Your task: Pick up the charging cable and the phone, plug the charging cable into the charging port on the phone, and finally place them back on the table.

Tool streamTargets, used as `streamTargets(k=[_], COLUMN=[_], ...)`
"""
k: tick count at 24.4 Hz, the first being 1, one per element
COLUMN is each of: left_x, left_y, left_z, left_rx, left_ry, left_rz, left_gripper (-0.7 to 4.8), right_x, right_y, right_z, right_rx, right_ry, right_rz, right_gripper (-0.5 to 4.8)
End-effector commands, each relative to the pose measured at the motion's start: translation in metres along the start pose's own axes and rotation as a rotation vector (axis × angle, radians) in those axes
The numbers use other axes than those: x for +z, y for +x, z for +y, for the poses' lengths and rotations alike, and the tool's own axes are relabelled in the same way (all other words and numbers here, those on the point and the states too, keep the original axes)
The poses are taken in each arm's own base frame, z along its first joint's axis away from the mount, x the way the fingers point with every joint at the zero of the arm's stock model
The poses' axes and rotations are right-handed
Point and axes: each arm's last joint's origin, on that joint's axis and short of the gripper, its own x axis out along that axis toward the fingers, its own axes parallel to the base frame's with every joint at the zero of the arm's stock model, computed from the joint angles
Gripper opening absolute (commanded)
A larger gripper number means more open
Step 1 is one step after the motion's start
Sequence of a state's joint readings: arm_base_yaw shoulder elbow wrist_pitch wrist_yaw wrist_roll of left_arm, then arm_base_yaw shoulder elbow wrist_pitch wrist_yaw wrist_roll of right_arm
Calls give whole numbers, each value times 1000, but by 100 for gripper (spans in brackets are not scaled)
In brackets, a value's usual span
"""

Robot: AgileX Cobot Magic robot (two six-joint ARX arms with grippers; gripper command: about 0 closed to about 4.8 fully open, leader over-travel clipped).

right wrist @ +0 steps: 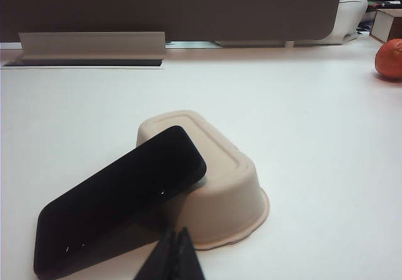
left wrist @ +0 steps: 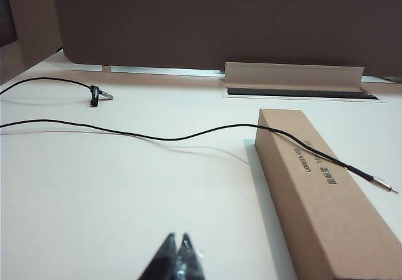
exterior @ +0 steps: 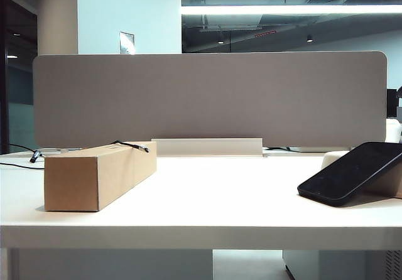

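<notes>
A white table point(exterior: 207, 198) runs up to a grey divider panel point(exterior: 207, 98). On the cardboard box point(left wrist: 326, 198) the charging cable point(left wrist: 157, 134) ends, plug pointing across the box, out over the edge farther from the clenched, empty left gripper point(left wrist: 178, 255). The phone point(right wrist: 119, 198) leans on an upturned beige tray point(right wrist: 220, 186), long axis slanting away from the clenched right gripper point(right wrist: 174, 255), which sits just before it.

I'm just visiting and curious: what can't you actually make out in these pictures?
- The phone: its charging port is too small to find in any view.
- The charging cable: its far end runs off the left wrist view's edge.
- Left gripper and right gripper: only shut fingertips show; absent from the exterior view.
</notes>
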State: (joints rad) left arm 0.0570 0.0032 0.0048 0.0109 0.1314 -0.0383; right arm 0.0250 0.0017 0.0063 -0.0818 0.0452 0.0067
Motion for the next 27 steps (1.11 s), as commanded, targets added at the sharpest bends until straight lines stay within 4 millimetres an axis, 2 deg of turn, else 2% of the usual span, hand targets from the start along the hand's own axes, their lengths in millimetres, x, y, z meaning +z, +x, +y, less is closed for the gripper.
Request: streamTargets(k=[1,13,17,22,27], left_x=[2,3,2,2,13], left_y=[0,0,0,0,-3], left_z=[0,0,0,-1,-2], left_rx=[-3,-4,-3,-30,-26], left_ry=[3,3,1,2,2], left_rz=[-14,-17,-7,-9,-10], left_gripper=[-6,-6,-6,-6,-6], right_x=[-1,0,-1,0,19], right_y=[0,0,0,0,-5], right_z=[0,0,0,1,0], right_rx=[-5,-3,6,24,25], right_ry=[-3,-2,84,96,195], right_rz=[-3,-14,-7,-6,-43], right_gripper=[-1,-1,-1,-1,-1])
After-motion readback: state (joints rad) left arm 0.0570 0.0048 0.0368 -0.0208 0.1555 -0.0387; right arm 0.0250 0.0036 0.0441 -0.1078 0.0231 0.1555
